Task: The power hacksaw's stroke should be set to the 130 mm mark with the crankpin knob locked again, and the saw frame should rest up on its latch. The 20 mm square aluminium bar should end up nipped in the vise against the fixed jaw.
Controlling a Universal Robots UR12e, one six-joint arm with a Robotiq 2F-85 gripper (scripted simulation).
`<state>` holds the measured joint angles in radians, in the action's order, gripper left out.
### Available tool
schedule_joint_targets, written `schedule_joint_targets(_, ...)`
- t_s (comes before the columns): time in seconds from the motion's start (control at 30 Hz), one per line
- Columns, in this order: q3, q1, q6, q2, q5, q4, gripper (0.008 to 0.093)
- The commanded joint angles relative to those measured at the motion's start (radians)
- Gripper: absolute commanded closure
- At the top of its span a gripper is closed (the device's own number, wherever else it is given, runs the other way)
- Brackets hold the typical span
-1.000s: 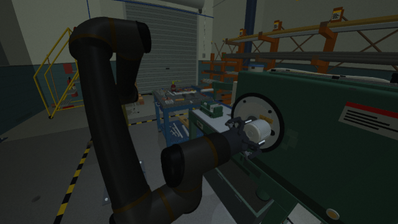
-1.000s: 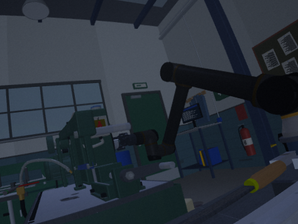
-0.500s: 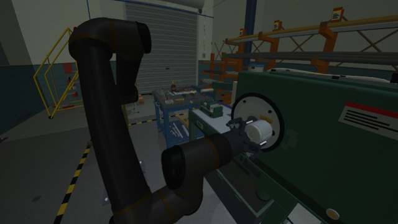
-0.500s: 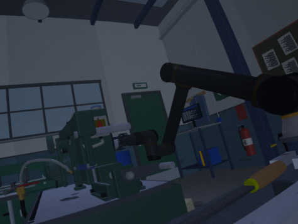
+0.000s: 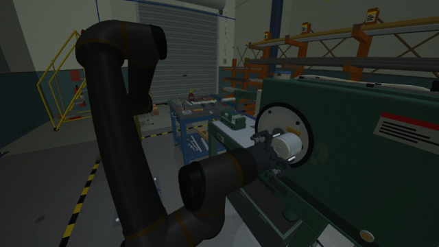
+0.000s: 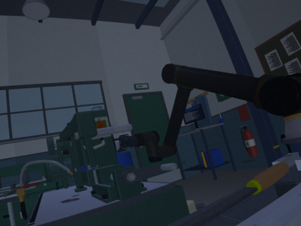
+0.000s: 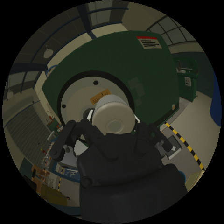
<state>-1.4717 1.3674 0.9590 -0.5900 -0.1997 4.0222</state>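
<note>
The crankpin knob (image 5: 286, 147) (image 7: 113, 113), a pale ribbed cylinder, sticks out from the white crank disc (image 5: 286, 132) on the green side of the power hacksaw, just below an orange stroke scale (image 7: 99, 98) whose marks are too small to read. The vise (image 6: 119, 182) sits on the saw's table on the far side, seen only from the second side camera, and I cannot make out the aluminium bar in it. My gripper (image 5: 284, 148) (image 7: 113, 119) reaches in level from the left and is clamped around the crankpin knob.
The green saw housing (image 5: 360, 137) stands right behind the disc. A blue workbench (image 5: 195, 113) with tools stands to the left beyond the arm, and orange racks of bar stock (image 5: 308, 44) rise behind. Yellow-black floor tape (image 5: 80, 202) runs across the open floor.
</note>
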Motion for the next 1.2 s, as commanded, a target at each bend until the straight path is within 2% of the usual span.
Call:
schedule_joint_targets(0.0,0.003,0.001,0.001,-0.001,-0.003,-0.001,0.0934)
schedule_joint_targets(1.17,0.016,0.002,0.001,0.005,-0.002,-0.008,0.0934)
